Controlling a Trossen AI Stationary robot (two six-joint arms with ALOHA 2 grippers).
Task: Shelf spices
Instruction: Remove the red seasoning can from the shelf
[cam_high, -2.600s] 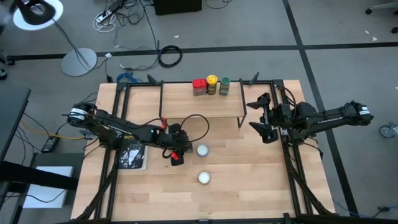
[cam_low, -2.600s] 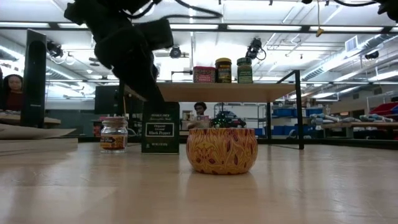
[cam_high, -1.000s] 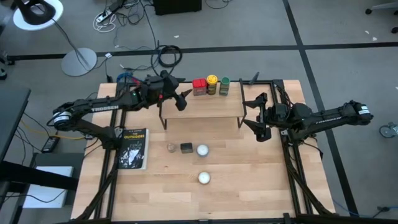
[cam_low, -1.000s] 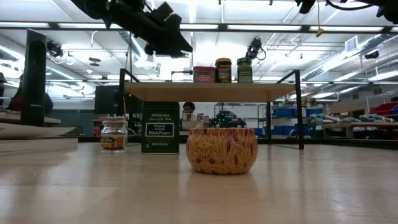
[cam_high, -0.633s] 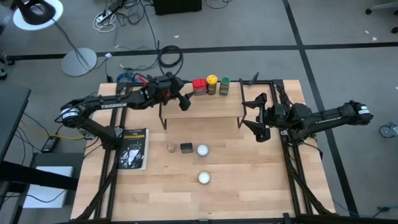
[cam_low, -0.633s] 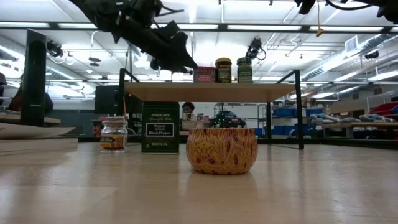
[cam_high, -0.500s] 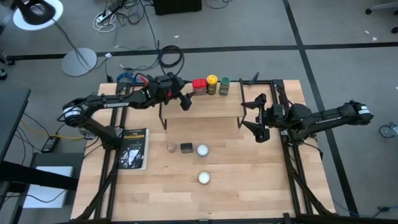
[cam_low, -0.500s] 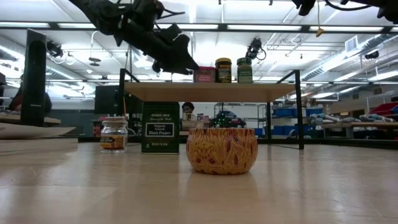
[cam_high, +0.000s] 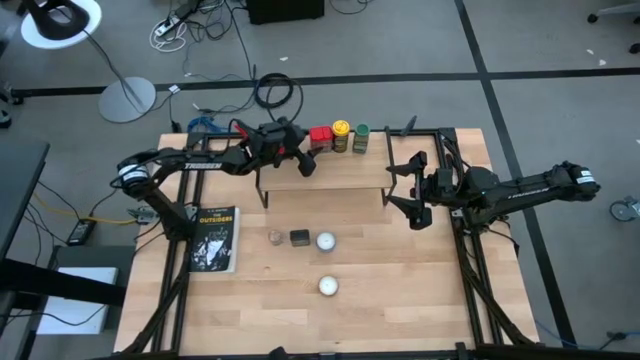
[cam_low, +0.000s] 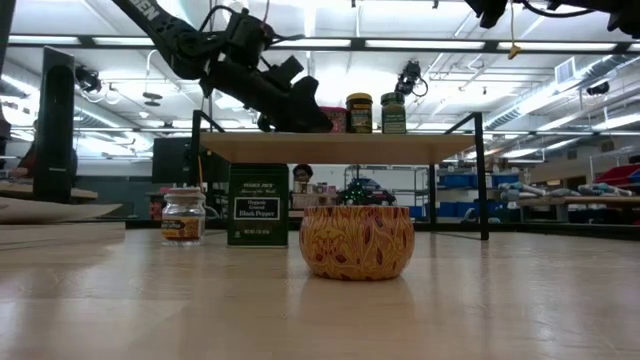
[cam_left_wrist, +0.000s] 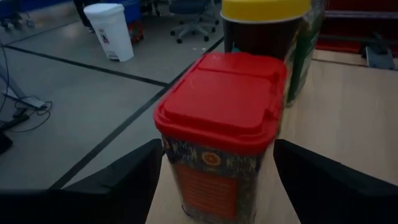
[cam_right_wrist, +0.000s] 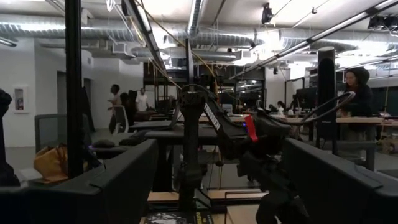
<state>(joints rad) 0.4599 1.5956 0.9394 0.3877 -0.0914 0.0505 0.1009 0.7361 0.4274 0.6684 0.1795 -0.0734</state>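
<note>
On the shelf (cam_high: 330, 170), your left gripper (cam_high: 306, 164) sits with its jaws spread wide on either side of the red box (cam_left_wrist: 221, 134), not clamped on it. Just right of it stand the yellow-lidded jar (cam_high: 341, 135) and green-lidded jar (cam_high: 361, 137). Your right gripper (cam_high: 411, 195) waits open by the shelf's right end, while the tan jar (cam_high: 275, 238) and dark square tin (cam_high: 299, 237) stand on the counter (cam_high: 400, 290).

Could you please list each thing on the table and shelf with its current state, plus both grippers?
shelf: upright, bearing three spices.
red box: on shelf, lid shut, between open left fingers, ungripped.
yellow-lidded jar: on shelf, upright.
green-lidded jar: on shelf, upright.
tan jar: on table, upright.
dark square tin: on table, upright.
left gripper: open.
right gripper: open, empty, beside the shelf.
</note>
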